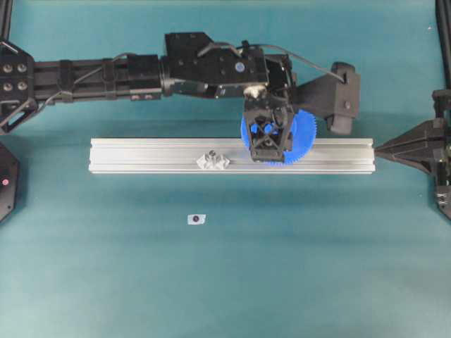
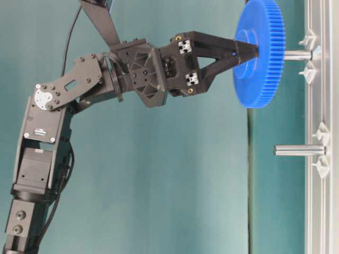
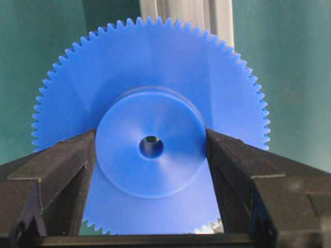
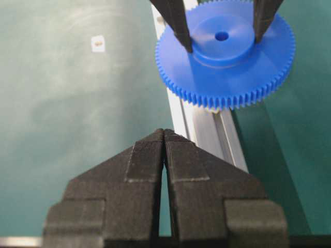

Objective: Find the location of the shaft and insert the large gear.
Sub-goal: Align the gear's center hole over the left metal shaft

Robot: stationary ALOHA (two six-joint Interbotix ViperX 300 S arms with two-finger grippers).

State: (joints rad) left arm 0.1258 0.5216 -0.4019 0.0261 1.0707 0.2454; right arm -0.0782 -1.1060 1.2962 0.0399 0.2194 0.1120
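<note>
Along the rail (image 2: 318, 211) — two pins (image 2: 299, 150), one large gear (image 2: 259, 53), gripper-held.

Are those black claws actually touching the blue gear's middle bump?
Touching. The left wrist view shows the left gripper's fingers pressed against both sides of the large gear's raised hub, with no gap.

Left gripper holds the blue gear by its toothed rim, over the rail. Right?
Not quite. The left gripper holds the blue gear by its raised centre hub, not the toothed rim; the left wrist view shows it. It is over the rail.
</note>
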